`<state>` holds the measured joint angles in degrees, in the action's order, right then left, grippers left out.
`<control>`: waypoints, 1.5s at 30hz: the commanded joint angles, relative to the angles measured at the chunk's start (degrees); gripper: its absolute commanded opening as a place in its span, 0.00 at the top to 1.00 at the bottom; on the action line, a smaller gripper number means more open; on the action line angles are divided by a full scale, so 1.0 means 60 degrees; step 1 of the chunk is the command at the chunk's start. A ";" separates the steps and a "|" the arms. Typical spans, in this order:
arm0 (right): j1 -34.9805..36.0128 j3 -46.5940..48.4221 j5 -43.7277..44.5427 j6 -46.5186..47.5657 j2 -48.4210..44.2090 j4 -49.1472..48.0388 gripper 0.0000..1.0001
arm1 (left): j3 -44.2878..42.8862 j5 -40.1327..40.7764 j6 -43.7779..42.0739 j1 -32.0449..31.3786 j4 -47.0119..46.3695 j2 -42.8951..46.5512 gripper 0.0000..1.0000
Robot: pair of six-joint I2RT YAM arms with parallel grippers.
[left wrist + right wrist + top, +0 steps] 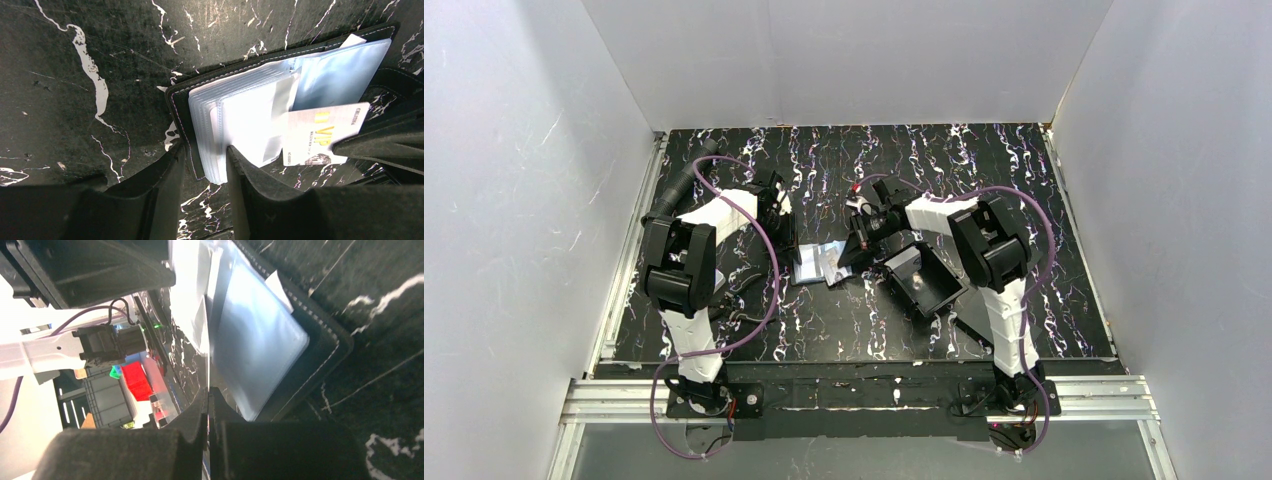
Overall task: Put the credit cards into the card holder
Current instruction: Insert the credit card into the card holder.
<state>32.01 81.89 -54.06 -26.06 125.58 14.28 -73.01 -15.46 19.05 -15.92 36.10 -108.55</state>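
You are looking at a laboratory robot cell: plain white panels (514, 200) wall in a black marbled table (984, 160) on three sides. An aluminium extrusion rail (864, 395) carries both arm bases at the near edge, well in front of the left gripper (205, 165), and purple cabling (759, 215) loops over the arms.

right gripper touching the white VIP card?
Touching. In the left wrist view the right gripper overlaps and pinches the right edge of the white gold-lettered VIP card, held over the open black card holder.

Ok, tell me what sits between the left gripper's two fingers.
In the left wrist view, the left gripper straddles the card holder: its black edge and the corner of its clear sleeve stack lie between the fingers.
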 commanded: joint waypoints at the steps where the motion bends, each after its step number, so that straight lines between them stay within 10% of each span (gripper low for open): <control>1: 0.0069 0.0541 -0.0184 -0.0472 0.0353 -0.0691 0.99 | 0.0127 0.0307 -0.0216 -0.0097 0.0268 -0.0277 0.68; 45: 0.0195 -0.1346 0.0227 -0.3062 -0.0074 -0.4310 0.99 | 0.0118 0.0120 -0.0219 -0.0086 0.0253 -0.0235 0.71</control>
<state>32.36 74.81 -52.84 -43.11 126.45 -9.28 -73.10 -16.10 18.81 -15.92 36.25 -108.55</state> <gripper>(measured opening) 0.031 0.298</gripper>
